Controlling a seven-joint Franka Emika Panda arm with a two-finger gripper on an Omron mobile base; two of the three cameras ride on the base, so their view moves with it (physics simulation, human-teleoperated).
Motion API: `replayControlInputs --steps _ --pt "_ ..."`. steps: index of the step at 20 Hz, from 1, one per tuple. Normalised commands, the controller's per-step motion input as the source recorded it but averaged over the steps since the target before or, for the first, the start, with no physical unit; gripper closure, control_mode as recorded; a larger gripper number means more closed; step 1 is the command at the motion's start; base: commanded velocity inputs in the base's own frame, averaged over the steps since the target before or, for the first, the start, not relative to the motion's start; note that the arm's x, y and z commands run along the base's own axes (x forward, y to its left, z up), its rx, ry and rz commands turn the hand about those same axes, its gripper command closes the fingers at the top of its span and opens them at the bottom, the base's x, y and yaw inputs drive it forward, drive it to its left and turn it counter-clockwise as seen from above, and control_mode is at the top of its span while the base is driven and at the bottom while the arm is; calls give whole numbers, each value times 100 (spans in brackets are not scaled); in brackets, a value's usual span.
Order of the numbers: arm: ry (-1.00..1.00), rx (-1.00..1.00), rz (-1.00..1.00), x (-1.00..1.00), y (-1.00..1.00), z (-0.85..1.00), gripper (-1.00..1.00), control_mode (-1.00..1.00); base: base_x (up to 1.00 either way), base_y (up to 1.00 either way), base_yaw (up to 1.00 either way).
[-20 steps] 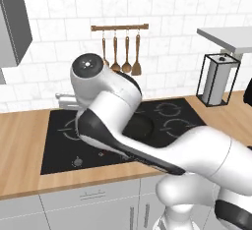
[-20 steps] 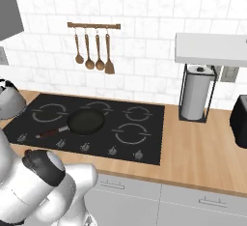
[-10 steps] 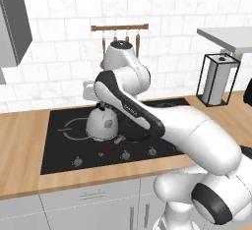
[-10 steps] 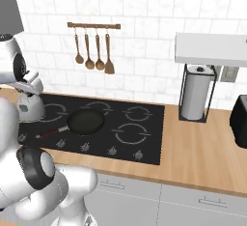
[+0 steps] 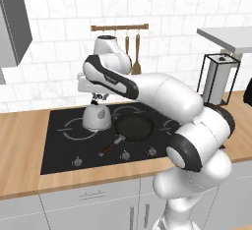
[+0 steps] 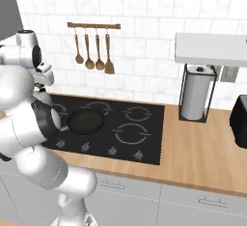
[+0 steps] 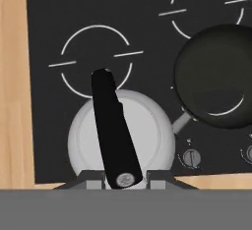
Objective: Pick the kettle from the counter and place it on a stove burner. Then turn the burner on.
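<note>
White tiled wall (image 6: 144,7); wooden utensil rail (image 6: 94,25) with hanging spoons; grey drawers (image 6: 193,205) below; white shelf (image 6: 212,49) right.

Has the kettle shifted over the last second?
Yes. In the left base view the kettle has gone slightly back and left on the stove.

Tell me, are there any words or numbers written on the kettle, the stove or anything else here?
No words, numbers or brand names can be read anywhere.
The flat black glass stove carries only white ring markings, no letters.
The small silver knobs are too small to show any marks.
The squat silvery-white kettle under the claw is plain.
</note>
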Motion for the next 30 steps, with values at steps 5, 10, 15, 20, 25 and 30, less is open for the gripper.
replayControlInputs --steps 5,10,15,20,25,30 --pt "0 0 0 61 15 -56 100 -100 0 0 0" --pt "-1 0 0 41 3 -37 100 -100 0 0 0" --pt "-6 3 0 15 1 -35 100 -100 0 0 0" --pt "-15 7 0 0 0 -36 100 -100 0 0 0" --pt "-21 3 0 0 2 -24 100 -100 0 0 0" --pt "-22 0 0 0 8 -17 100 -100 0 0 0"
